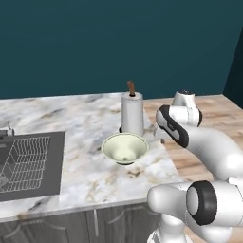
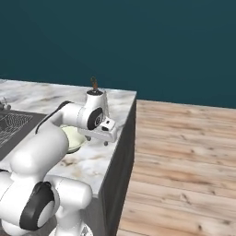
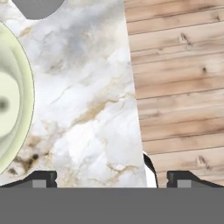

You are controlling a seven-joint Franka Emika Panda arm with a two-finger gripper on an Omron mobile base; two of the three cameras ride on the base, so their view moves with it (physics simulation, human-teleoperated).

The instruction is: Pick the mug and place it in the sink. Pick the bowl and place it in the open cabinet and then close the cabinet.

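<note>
Marble counter (image 1: 85,123) holds bowl (image 1: 125,148); wood floor (image 2: 184,156); teal wall (image 1: 118,42).

The robot arm (image 1: 209,152) is smooth, shiny white, made of fat round tubes joined one after another. The joints are black: a thick black ring sits at the big lower joint, and a long black band curves along an upper part. The hand (image 2: 105,130) is a small white boxy block with tiny dark finger tips (image 3: 43,178).

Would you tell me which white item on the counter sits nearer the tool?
The bowl, low and wide; the tall paper towel roll stands behind it.
</note>
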